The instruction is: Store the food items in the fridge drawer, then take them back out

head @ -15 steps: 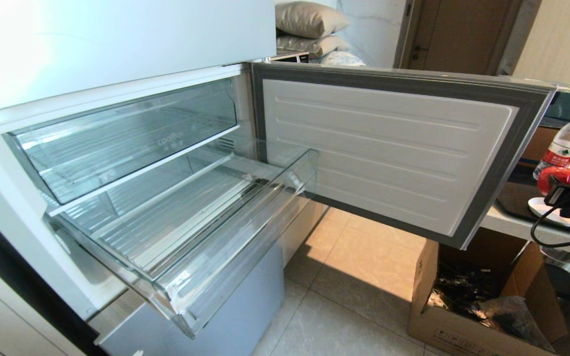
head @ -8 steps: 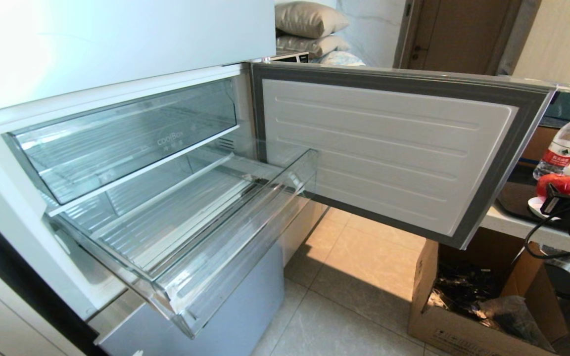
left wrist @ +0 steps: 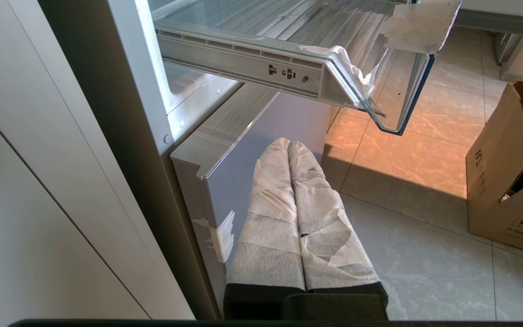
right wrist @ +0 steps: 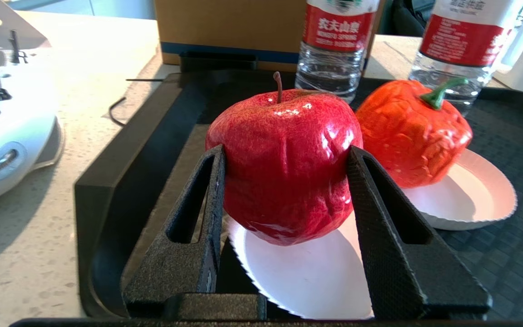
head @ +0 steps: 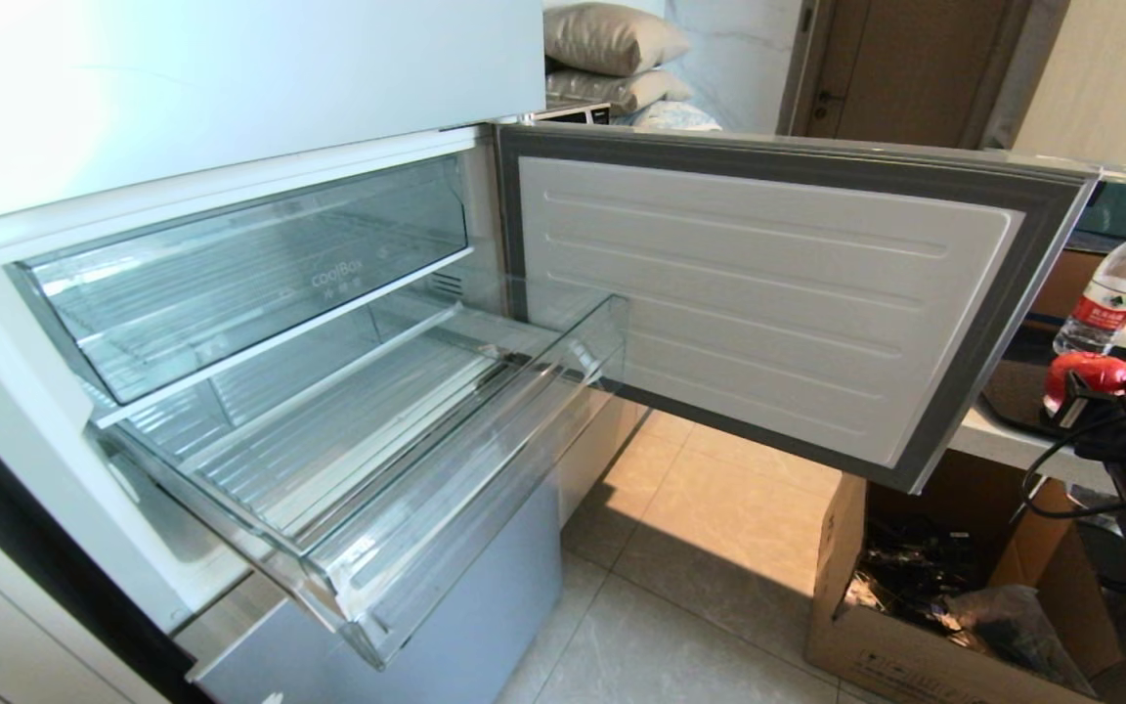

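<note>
Counts: 1 red apple (right wrist: pixel 284 159) btwn the right gripper (right wrist: pixel 284 156) fingers. 1 red pepper (right wrist: pixel 413 131) just beside that gripper. 2 white paper plates (right wrist: pixel 316 277) (right wrist: pixel 475 200), one under it, one beside. 2 water bottles (right wrist: pixel 334 41) (right wrist: pixel 463 41) beyond it. 1 black tray (right wrist: pixel 107 190). 2 clear fridge bins (head: pixel 348 469) (head: pixel 231 274), 1 cardboard box (head: pixel 876 645), 2 pillows (head: pixel 612 39) (head: pixel 617 90), all well apart from it.

Daylight floods the scene: the upper fridge front (head: pixel 182 88) at the head view's upper left is blown out to near white, and a warm sunlit patch lies on the floor tiles (head: pixel 719 508) mid-frame, edged by a hard shadow. Straight edges bow toward the frame borders. In the right wrist view, sharp white glints sit on the apple (right wrist: pixel 284 159); everything is crisply focused
</note>
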Available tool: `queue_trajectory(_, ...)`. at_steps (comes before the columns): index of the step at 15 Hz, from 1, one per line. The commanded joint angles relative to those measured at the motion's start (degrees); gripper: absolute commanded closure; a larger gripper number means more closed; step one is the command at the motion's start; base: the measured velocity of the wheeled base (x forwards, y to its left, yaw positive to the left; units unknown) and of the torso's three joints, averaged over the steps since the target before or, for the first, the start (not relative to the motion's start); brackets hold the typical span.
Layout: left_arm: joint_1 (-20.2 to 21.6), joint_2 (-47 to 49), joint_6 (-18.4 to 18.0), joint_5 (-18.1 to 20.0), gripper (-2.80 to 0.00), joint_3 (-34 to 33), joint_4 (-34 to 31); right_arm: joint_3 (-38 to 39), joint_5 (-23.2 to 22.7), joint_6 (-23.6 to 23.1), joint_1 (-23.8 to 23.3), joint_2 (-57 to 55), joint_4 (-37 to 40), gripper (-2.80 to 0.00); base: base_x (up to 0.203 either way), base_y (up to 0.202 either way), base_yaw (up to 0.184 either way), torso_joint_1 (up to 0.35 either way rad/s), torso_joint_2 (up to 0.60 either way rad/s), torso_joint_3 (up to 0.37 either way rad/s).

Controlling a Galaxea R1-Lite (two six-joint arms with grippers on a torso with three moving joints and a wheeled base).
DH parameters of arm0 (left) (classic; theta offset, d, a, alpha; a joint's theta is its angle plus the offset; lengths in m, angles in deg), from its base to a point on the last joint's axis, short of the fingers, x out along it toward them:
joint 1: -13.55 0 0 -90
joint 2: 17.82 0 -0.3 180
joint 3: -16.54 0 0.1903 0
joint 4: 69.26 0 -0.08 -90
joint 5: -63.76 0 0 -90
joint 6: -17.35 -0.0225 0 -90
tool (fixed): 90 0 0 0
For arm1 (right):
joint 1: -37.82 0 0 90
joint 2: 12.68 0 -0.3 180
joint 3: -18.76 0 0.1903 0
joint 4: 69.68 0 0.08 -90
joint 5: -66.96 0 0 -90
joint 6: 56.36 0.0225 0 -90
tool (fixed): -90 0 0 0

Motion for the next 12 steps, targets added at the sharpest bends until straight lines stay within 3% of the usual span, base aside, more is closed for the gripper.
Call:
queue_trajectory(1, 0.0, 0.0, 0.0, 0.0, 0.0, 0.0, 0.01, 0.05, 0.12, -0.02, 0.21, -0.39, -0.94, 0.0, 0.0, 0.0, 0.0, 0.0, 0.0, 0.0)
queue_trajectory(12, 0.0, 0.0, 0.0, 0.0, 0.0, 0.0, 0.01, 1.96, 0.48, 0.24, 0.12, -0.39, -0.94, 0.0, 0.0, 0.0, 0.0, 0.0, 0.0, 0.0)
